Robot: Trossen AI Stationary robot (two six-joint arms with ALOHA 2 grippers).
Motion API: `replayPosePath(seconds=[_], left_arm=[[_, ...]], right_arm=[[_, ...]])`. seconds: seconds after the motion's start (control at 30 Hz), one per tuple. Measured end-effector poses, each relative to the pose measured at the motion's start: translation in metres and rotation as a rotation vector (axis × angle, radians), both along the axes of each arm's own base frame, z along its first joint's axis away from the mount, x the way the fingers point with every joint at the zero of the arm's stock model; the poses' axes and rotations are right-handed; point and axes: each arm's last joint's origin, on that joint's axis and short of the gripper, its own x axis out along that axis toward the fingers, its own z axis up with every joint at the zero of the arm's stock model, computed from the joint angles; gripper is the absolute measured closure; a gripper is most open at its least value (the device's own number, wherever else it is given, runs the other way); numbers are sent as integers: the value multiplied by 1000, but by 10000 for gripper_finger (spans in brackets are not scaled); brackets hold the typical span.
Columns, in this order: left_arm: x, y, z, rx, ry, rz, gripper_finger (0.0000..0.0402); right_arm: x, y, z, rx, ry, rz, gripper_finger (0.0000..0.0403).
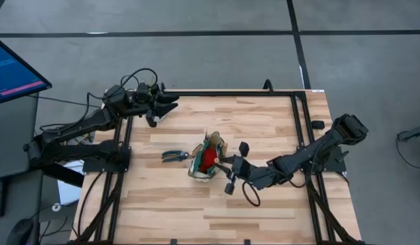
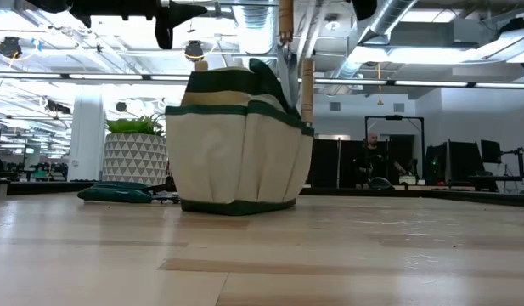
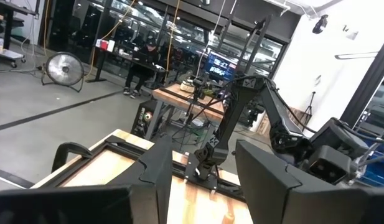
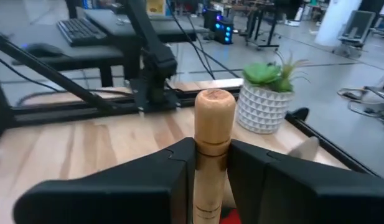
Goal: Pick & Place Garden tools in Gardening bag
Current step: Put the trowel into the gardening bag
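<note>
The olive-and-beige gardening bag point(image 1: 205, 160) point(image 2: 240, 144) stands upright mid-table, with a red item point(image 1: 208, 159) inside it. Wooden handles point(image 2: 307, 85) stick up from its top. Dark-handled pruning shears point(image 1: 174, 156) point(image 2: 117, 194) lie flat on the table left of the bag. My right gripper point(image 1: 225, 165) point(image 4: 212, 163) is at the bag's right side, shut on a trowel's wooden handle point(image 4: 214, 118). The trowel's blade is hidden. My left gripper point(image 1: 165, 102) point(image 3: 204, 183) hangs open and holds nothing above the table's far left corner. My right gripper pinches the trowel's wooden handle a little below its rounded top point(image 4: 211, 152) between its two fingers. The fingers come nearly level from the table's right side and lie across the handle. The handle stands upright over the bag; its lower part shows below the fingers.
A green plant in a whitish patterned pot point(image 4: 264, 102) point(image 2: 134, 155) stands on the table's far left corner. A black frame point(image 1: 301, 116) runs along the far and side edges of the table. Bare wood lies on the near side of the bag point(image 1: 196, 211).
</note>
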Motion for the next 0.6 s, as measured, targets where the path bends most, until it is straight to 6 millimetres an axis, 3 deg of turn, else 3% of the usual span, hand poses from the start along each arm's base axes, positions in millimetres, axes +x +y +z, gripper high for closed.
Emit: replayPosePath(seconds=[0.33,0.6], left_arm=[[0,0,0,0,0,1,268],[0,0,0,-1,0,4,268]], right_arm=[[7,-9,-11,-23,21,-24,346],[10,-9,-3,-28,-45,8,346]])
